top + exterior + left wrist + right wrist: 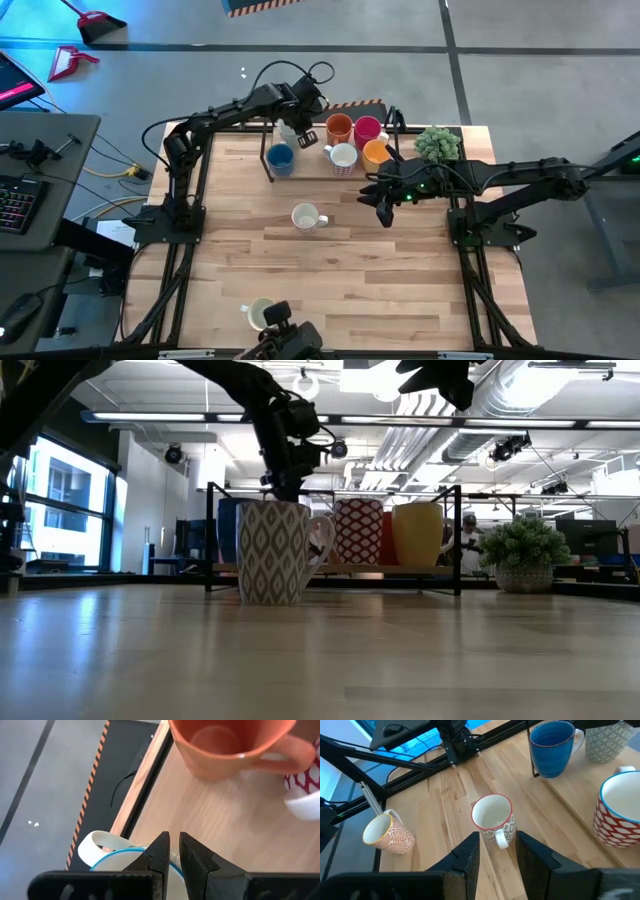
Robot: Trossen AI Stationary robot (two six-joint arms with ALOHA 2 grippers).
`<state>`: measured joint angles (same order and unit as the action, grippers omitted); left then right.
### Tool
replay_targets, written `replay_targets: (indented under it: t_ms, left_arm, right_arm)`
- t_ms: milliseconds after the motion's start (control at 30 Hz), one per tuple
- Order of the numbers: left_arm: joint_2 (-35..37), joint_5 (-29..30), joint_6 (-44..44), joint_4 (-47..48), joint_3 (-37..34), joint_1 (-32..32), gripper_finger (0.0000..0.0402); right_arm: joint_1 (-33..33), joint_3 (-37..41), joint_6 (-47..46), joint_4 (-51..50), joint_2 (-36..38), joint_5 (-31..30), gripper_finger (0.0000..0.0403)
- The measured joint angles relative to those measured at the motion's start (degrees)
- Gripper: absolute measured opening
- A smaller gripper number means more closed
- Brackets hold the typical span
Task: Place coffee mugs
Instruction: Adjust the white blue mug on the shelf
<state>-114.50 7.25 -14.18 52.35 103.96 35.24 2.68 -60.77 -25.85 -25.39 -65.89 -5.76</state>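
Note:
A wooden tray (312, 170) with a black frame stands at the table's far side. On it are a blue mug (280, 158), an orange mug (339, 127), a magenta mug (367, 128), a red-patterned white mug (342, 157) and a yellow-orange mug (375, 152). My left gripper (291, 128) is at the tray's far left corner, shut on a pale patterned mug (605, 740). A grey-patterned mug (305, 216) stands upright at the table's middle. My right gripper (383, 210) hangs open above the table to that mug's right, with nothing between its fingers (467, 855). My left gripper pinches the pale mug's rim (175, 865) between its two fingers, one finger inside the mug and one outside. The fingers slant down from the table's left. The mug's handle (95, 845) points away from them. Whether its base rests on the tray, I cannot tell.
A green potted plant (437, 143) stands at the far right corner beside the tray. Another mug, with an orange pattern (387, 834), is near the table's near edge, close to a camera mount (290, 338). Bare wood lies between the middle mug and the near edge.

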Motion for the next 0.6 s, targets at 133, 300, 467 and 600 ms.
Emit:
replay_targets:
  t_ms: [133,300,467,600]
  left_arm:
    - [0.0,0.32,0.04,1.31,-0.04,0.0,0.003]
    - [0.0,1.36,0.2,1.34,-0.04,0.0,0.003]
    - [0.0,1.4,0.2,1.88,-0.04,0.0,0.003]
    - [0.0,2.38,0.35,2.16,-0.04,0.0,0.003]
  right_arm:
    - [0.0,0.0,0.26,0.0,0.0,0.0,0.0105]
    - [0.0,0.0,0.47,-0.04,0.0,0.23,0.0105]
    - [0.0,0.0,0.81,-0.04,0.0,0.33,0.0105]
    - [0.0,0.0,0.81,-0.12,0.0,0.37,0.0105]
